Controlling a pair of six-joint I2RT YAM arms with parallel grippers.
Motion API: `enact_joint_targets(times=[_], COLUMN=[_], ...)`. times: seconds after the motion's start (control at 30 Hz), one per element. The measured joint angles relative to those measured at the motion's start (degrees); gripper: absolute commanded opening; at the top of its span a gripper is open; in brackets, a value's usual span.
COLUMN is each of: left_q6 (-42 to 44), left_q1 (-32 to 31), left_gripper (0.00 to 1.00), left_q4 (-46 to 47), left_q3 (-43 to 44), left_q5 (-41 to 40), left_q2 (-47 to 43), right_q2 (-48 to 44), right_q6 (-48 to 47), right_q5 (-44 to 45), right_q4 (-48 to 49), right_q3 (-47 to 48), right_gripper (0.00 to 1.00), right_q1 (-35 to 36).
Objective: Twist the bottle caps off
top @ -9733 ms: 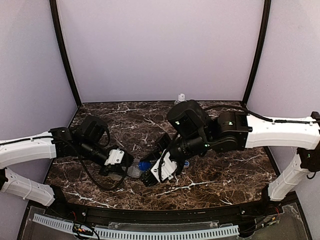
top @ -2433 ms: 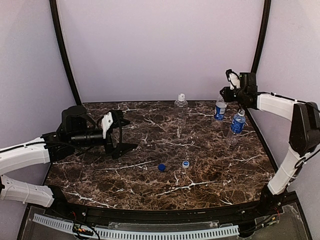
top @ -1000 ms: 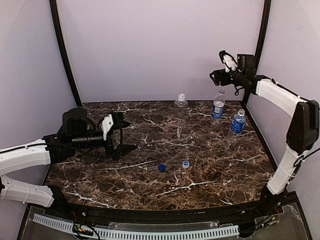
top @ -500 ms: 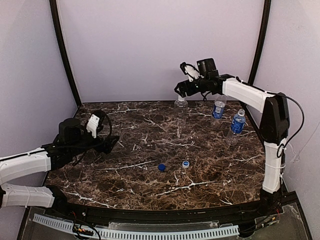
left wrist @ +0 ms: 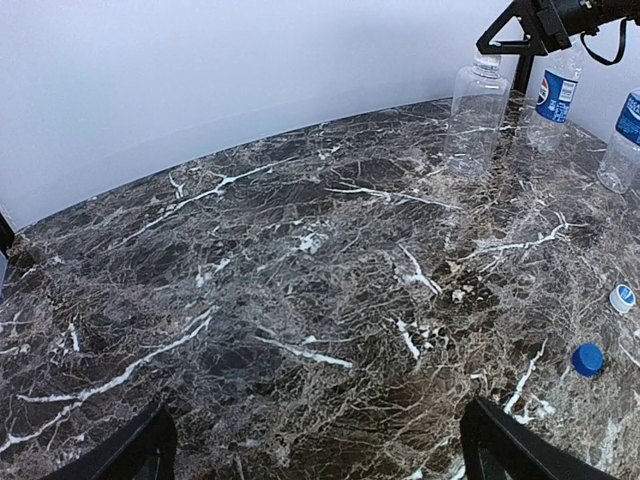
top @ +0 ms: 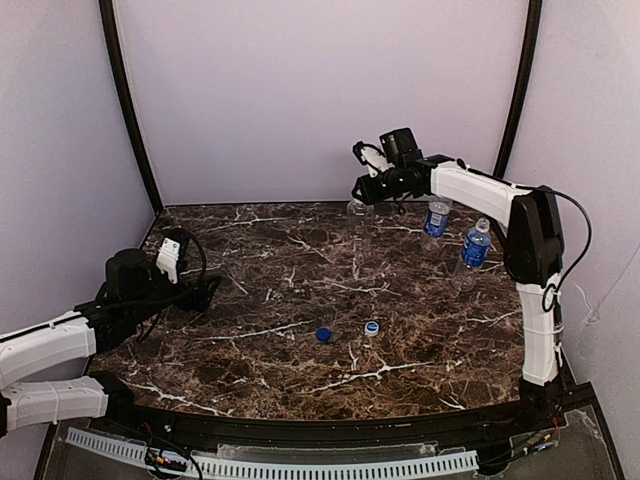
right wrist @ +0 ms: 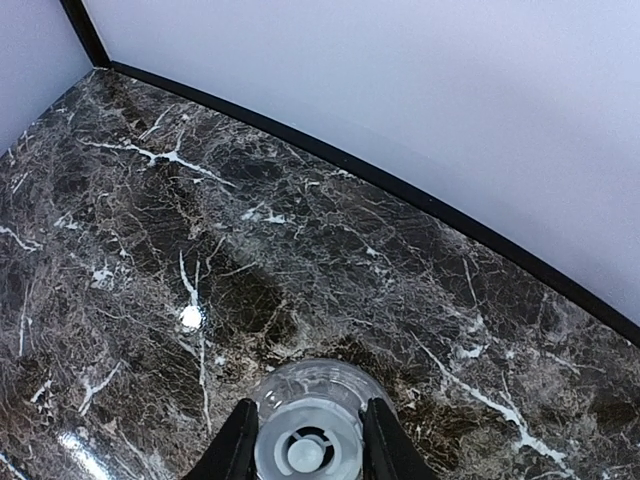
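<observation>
Dark marble counter [top: 250, 350]: near centre lie the dark blue cap [top: 323, 335] and pale blue-and-white cap [top: 372, 327], both loose. At near left, the left gripper [top: 205, 290] has its fingers [left wrist: 135, 455] spread wide, holding nothing. Far back, the right gripper [top: 365, 190] straddles the white cap [right wrist: 305, 452] on the upright unlabelled bottle [top: 359, 215], grip not confirmable; the Pepsi bottle [top: 434, 220] and water bottle [top: 475, 245] stand to the right.
</observation>
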Motion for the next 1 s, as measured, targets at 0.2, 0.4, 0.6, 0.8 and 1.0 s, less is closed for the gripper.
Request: enact_joint_targets(times=[0.2, 0.4, 0.6, 0.8, 1.0], left_q6=[0.39, 2.86, 6.71, 10.43, 12.02], left_q1=[0.04, 0.04, 0.04, -0.28, -1.99], left_gripper=[1.0, 0.95, 0.95, 0.98, 0.99], left_q4=[0.28, 0.7, 0.79, 1.2, 1.27], left_q3=[-0.07, -0.04, 1.6, 5.95, 10.54], left_q5=[2.29, 6.6, 12.02, 18.86, 25.38], left_q2=[-0.28, -0.24, 1.03, 3.87, 7.26], right_q2=[0.04, -0.11, -3.15, -11.67, -14.95], right_q6=[0.07, -0.44, -1.46, 0.83, 4.83], right_q5=[-0.85, -1.73, -6.01, -12.96, -20.39], right_q4=[-0.07, -0.28, -2.12, 0.44, 5.6], right_q3=[0.07, 0.07, -0.26, -3.1, -4.42], right_gripper=[0.12, 0.0, 0.0, 0.0, 0.0], right_q1=[0.02, 0.04, 2.12, 10.93, 19.82])
